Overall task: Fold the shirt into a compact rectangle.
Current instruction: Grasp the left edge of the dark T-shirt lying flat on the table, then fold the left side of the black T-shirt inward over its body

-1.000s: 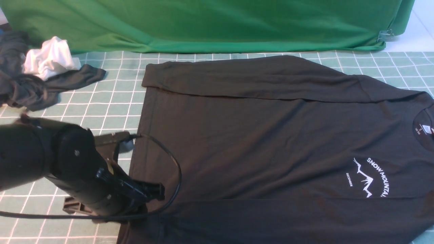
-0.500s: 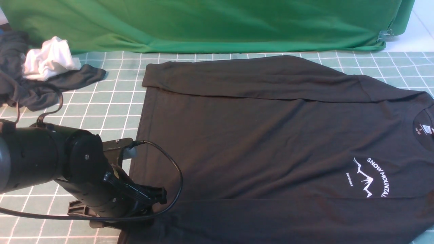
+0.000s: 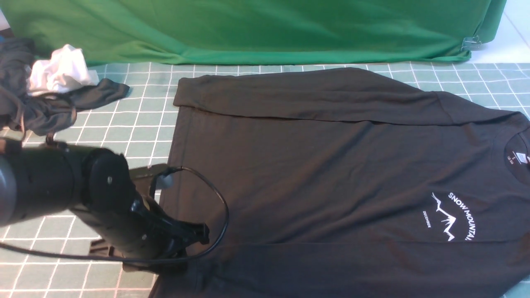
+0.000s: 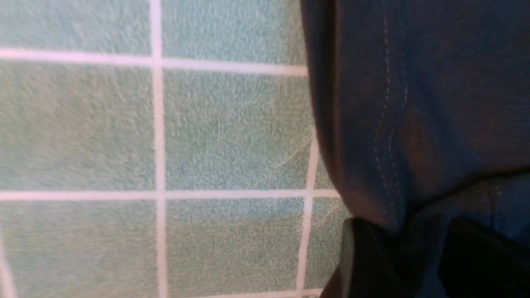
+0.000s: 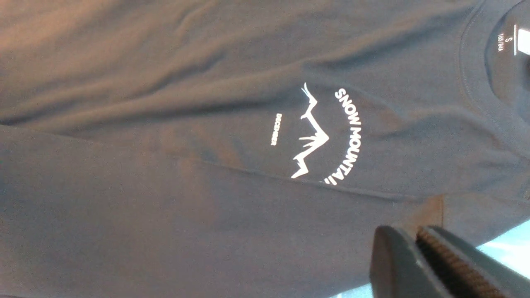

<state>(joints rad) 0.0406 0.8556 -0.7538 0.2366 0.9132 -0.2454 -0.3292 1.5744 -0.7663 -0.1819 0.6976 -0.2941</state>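
Across the green-checked desk [image 3: 124, 124] I see the black shirt [image 3: 331, 174] spread flat, both sleeves folded in over the body, collar to the right and hem to the left. At the near hem corner my left fingers [image 4: 364, 265] stand slightly apart with cloth bunched between them; I cannot tell whether they pinch it. My right fingers [image 5: 393, 260] sit close together above the shirt's near edge, holding nothing I can see.

Green backdrop [image 3: 248, 29], grey garment [image 3: 41, 111], white cloth [image 3: 62, 74]
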